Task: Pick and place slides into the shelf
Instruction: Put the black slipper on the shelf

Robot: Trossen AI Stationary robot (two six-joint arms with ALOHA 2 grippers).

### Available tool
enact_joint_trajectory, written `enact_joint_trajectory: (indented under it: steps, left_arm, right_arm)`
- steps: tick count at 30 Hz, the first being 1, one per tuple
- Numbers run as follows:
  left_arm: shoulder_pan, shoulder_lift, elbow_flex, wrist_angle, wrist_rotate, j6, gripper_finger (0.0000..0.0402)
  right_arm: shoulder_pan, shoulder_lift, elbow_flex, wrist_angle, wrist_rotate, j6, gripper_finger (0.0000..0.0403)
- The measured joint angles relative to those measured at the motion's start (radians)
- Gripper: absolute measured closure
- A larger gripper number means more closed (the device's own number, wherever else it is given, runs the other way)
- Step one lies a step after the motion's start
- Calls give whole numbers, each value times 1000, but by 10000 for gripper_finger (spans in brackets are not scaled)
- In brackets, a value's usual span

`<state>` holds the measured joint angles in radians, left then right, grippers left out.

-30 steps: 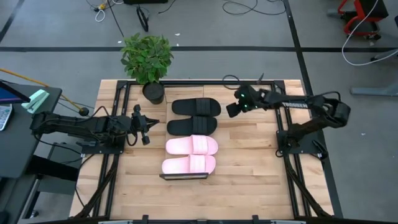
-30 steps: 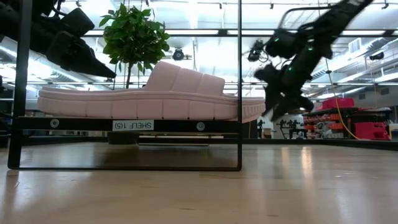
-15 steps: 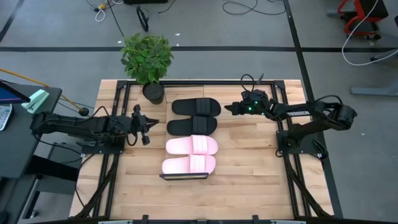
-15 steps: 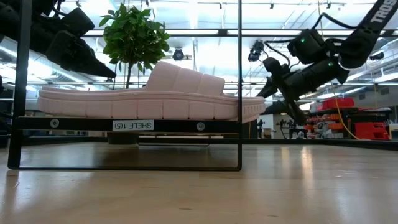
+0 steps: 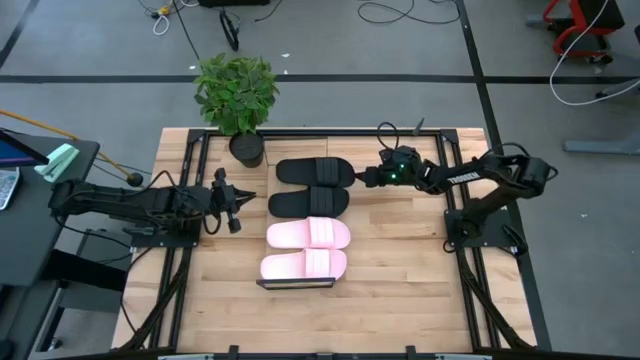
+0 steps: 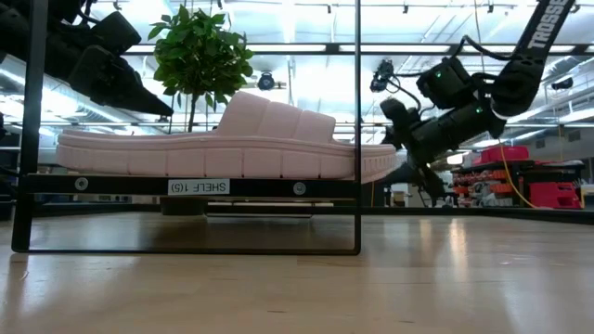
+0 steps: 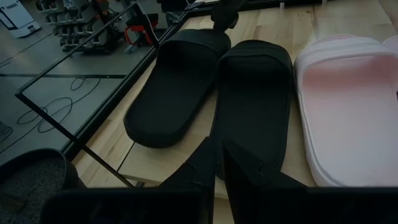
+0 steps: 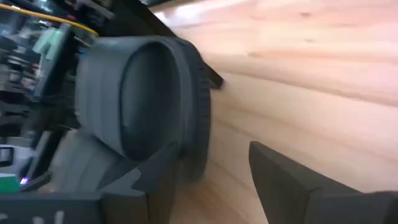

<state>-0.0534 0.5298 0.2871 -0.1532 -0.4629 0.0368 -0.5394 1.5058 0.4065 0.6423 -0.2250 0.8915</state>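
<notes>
Grey floor [image 5: 330, 60] crossed by black cables [image 5: 390, 12] surrounds plank table [image 5: 400, 270]; potted plant [image 5: 236, 95] at table's far edge; red equipment [image 6: 557, 190] beyond.

Mostly matte foam and pale wood here

The two black foam slides [image 7: 211, 99] look smooth and matte, the light pink pair [image 5: 307, 249] soft with ribbed sole edges; the plank wooden tabletop [image 5: 400, 260] has a light satin sheen, and the thin black metal shelf frame [image 6: 358, 130] is dull.
</notes>
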Motion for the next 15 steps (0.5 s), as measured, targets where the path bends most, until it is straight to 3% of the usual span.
enact_joint_trajectory:
  steps: [8, 15]
  left_arm:
    - [0, 0, 0, 0, 0, 0, 374]
    - [0, 0, 0, 0, 0, -1, 372]
  right_arm:
    - [6, 60, 3, 117, -28, 22, 201]
    - [6, 118, 84, 113, -49, 3, 202]
